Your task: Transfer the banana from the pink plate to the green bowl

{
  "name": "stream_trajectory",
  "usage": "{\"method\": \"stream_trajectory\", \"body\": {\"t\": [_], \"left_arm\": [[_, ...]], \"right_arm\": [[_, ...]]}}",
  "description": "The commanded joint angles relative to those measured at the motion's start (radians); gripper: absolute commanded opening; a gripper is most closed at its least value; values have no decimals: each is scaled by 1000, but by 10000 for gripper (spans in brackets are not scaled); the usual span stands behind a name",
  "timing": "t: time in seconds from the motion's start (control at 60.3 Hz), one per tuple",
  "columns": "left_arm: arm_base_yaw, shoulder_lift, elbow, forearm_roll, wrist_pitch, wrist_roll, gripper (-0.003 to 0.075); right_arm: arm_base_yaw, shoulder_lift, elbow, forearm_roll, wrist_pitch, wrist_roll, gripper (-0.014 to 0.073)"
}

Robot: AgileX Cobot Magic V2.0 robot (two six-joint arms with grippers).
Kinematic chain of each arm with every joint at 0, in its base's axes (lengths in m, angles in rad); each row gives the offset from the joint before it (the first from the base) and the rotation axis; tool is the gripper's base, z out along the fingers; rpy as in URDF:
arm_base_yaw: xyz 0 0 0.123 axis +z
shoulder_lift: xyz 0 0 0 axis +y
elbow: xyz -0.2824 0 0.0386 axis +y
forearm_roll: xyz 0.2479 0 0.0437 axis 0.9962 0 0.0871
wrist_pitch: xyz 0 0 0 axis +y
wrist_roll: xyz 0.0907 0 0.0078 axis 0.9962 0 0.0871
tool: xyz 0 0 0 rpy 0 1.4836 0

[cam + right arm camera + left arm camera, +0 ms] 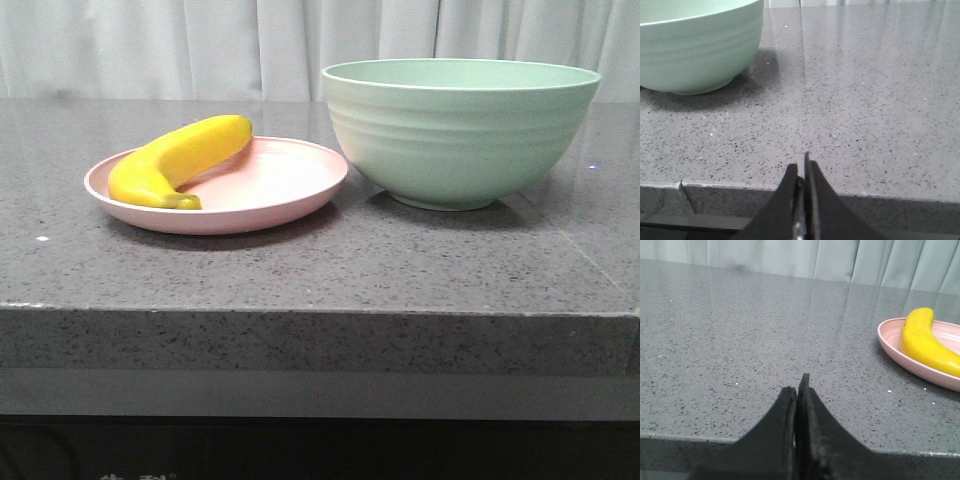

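Observation:
The yellow banana (175, 160) lies curved on the left half of the pink plate (280, 185), at the table's left. The green bowl (458, 130) stands upright right of the plate, almost touching its rim; nothing shows above its rim. Neither gripper shows in the front view. In the left wrist view my left gripper (797, 385) is shut and empty near the table's front edge, with the banana (925, 340) and plate (890, 340) ahead and to one side. In the right wrist view my right gripper (801, 167) is shut and empty at the front edge, the bowl (695, 50) well ahead.
The grey speckled stone table (320, 270) has a front edge (320, 312) close to both grippers. A pale curtain (200, 45) hangs behind the table. A seam (682, 184) in the stone shows in the right wrist view.

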Motion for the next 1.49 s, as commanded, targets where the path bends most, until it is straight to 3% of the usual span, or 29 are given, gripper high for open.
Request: {"method": "stream_trajectory", "body": {"t": [0.0, 1.161, 1.261, 1.36, 1.476], "left_arm": [[1, -22, 4, -8, -84, 0, -18], [1, -22, 4, -8, -84, 0, -18], [1, -22, 4, -19, -144, 0, -18], [1, -22, -26, -63, -210, 0, -18], [1, 16, -125, -65, -165, 0, -18]], "right_arm": [[-5, -22, -5, -3, -87, -3, -60], [-5, -22, -5, -3, -91, -3, -60], [-5, -22, -5, 0, -123, -3, -60], [-4, -22, -15, 32, -181, -3, -60], [-4, -22, -85, 28, -168, -3, -60]]}}
